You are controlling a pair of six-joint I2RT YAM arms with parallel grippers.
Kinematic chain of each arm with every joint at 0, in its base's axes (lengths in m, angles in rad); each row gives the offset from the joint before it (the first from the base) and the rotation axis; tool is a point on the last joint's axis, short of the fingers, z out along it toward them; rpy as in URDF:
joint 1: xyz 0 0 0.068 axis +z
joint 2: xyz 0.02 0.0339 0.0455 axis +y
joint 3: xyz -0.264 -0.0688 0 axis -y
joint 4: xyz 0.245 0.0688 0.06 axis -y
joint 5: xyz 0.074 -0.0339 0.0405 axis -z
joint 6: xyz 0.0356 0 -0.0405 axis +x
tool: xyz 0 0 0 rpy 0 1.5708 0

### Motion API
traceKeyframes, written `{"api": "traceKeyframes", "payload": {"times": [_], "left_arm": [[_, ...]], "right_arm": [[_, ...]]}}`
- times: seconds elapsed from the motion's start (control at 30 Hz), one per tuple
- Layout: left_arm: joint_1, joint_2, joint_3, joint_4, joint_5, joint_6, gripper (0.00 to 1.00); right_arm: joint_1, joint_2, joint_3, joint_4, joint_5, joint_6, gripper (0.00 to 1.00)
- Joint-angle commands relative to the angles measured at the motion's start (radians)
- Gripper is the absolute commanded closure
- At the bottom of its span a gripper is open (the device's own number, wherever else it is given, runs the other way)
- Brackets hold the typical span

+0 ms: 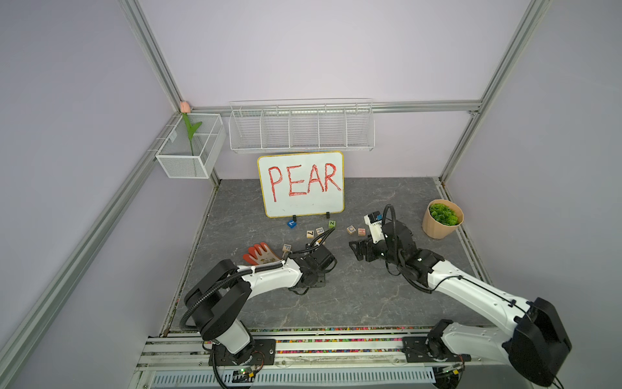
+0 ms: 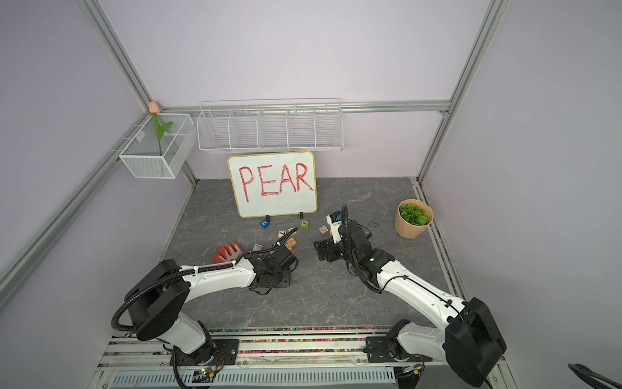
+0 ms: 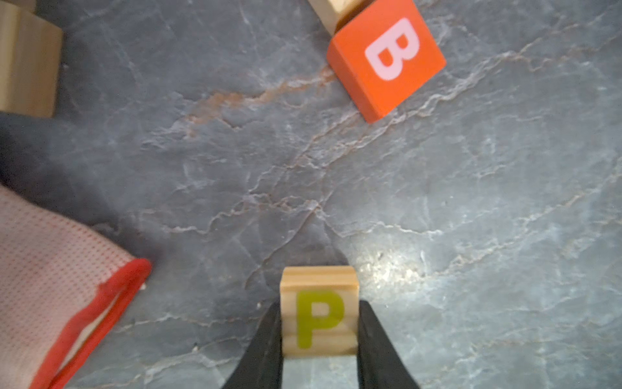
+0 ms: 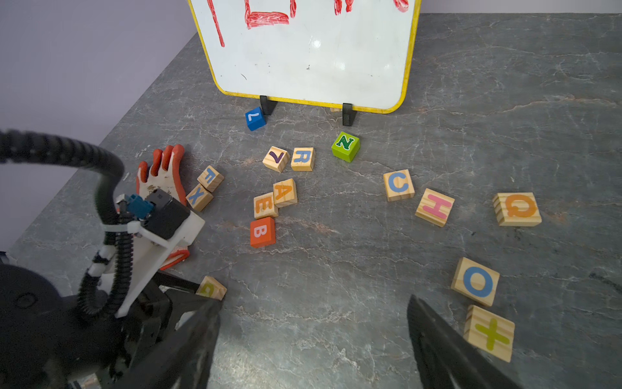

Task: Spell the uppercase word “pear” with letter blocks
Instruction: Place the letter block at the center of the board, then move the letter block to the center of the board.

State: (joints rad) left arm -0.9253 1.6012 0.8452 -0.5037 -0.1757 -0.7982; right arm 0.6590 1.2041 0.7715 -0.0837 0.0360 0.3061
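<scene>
In both top views the left arm (image 1: pixel 269 274) reaches low over the middle of the worktop (image 1: pixel 336 303), a little toward its left edge. Its wrist hides its own pincer and whatever that holds. The right pincer (image 1: pixel 355 251) hangs near it, toward the right edge. The R block (image 1: pixel 319 230) lies further back, toward the whiteboard (image 1: pixel 300 183) at the rear edge.

In the left wrist view the left pincer (image 3: pixel 319 303) is closed to a block's width on the P block (image 3: pixel 319 316). Its black fingers lie flush against the two side faces with no gap showing, and the letter faces the camera. Part of the block juts past the fingertips. An orange B cube (image 3: pixel 387 60) sits well ahead of it, apart.

In the right wrist view the right pincer (image 4: pixel 313 299) gapes wide and has hold of nothing. Beyond it the E block (image 4: pixel 265 205) and the A block (image 4: pixel 285 192) touch each other. The R block lies behind them, and all three are well apart from both pincers.
</scene>
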Motion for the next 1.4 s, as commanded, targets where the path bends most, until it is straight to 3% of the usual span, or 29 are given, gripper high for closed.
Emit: {"api": "traceKeyframes", "payload": {"times": [0.0,0.1,0.37,0.5,0.63,0.83,1.03,1.37], "left_arm": [[-0.006,0.013,0.014,-0.050,-0.013,-0.026,0.56],[-0.006,-0.002,0.028,-0.074,-0.025,-0.015,0.46],[-0.007,-0.119,0.119,-0.129,-0.116,0.087,0.31],[0.002,-0.111,0.209,-0.127,-0.152,0.294,0.26],[0.031,-0.038,0.283,-0.118,-0.180,0.488,0.24],[0.134,0.079,0.339,-0.036,-0.084,0.629,0.24],[0.227,0.209,0.400,-0.022,-0.045,0.668,0.29],[0.238,0.259,0.383,0.042,0.027,0.675,0.32]], "right_arm": [[0.004,-0.010,-0.021,0.013,0.020,-0.004,0.11],[0.001,-0.003,-0.020,0.020,0.036,0.001,0.11],[-0.019,0.011,0.007,0.025,0.045,0.005,0.11],[-0.031,0.016,0.018,0.025,0.061,0.014,0.11],[-0.036,0.017,0.029,0.012,0.102,0.024,0.11],[-0.041,0.029,0.038,-0.017,0.165,0.047,0.11],[-0.041,0.050,0.048,-0.030,0.173,0.080,0.11],[-0.040,0.085,0.067,-0.048,0.196,0.110,0.11]]}}
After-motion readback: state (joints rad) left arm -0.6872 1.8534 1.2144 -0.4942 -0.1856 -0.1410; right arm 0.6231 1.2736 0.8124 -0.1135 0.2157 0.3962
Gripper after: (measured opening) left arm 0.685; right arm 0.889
